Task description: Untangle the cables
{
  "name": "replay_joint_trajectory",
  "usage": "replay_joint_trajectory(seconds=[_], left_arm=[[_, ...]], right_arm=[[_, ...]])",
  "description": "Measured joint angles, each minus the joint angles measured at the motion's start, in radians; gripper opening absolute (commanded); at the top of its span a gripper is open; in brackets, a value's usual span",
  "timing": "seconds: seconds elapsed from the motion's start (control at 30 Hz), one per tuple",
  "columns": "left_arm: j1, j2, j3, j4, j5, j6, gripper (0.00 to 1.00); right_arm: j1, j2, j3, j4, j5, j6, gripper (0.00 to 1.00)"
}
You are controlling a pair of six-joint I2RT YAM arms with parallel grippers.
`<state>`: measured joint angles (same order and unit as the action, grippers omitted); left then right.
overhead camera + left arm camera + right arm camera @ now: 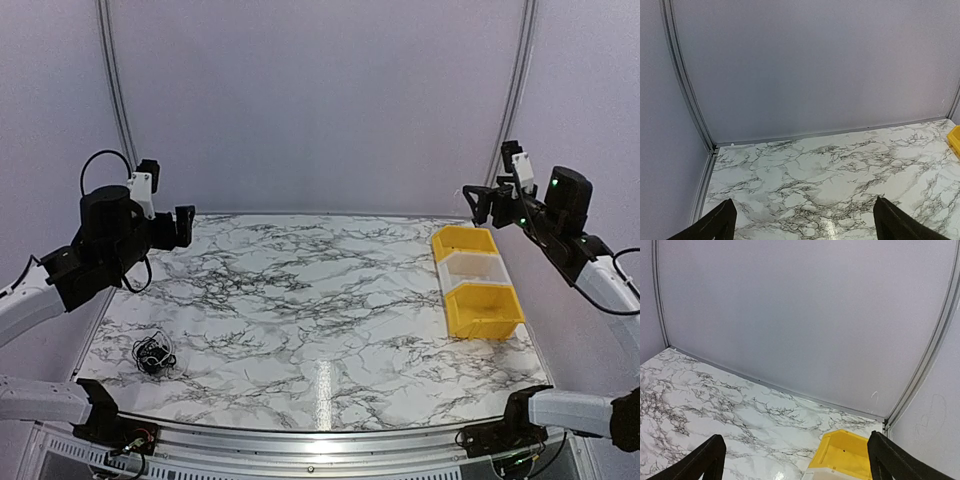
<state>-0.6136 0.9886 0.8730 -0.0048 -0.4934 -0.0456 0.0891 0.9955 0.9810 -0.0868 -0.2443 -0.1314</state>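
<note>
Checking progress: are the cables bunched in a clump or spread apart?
Bunched. The cables lie as one small looped clump on the table, near its left front corner; single strands are too small to tell apart.

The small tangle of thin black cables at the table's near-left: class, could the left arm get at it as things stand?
Probably yes. The thin black cables lie exposed on the marble table, on the left arm's side, nothing beside them; the left gripper is raised, open and empty.

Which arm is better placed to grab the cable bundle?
Probably left. The cables lie at the table's near-left corner, on the left end effector's side; the right end effector hangs across the table by the yellow bin.
</note>
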Motion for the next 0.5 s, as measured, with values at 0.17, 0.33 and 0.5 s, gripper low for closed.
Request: replay_joint_trajectory(seconds=[0.17, 0.33, 0.5], left_arm=[[0.076, -0.049, -0.086, -0.003, 0.069, -0.034, 0.84], [0.151, -0.024, -0.113, -0.043, 0.130, -0.071, 0.73], [0.190, 0.012, -0.113, -0.126, 0.172, -0.145, 0.77]], right_arm=[[-0.003, -0.029, -0.082, -0.002, -0.011, 0.000, 0.99], [-0.007, -0.047, -0.166, -0.003, -0.093, -0.039, 0.96], [0.035, -0.020, -0.191, -0.038, -0.174, -0.118, 0.93]])
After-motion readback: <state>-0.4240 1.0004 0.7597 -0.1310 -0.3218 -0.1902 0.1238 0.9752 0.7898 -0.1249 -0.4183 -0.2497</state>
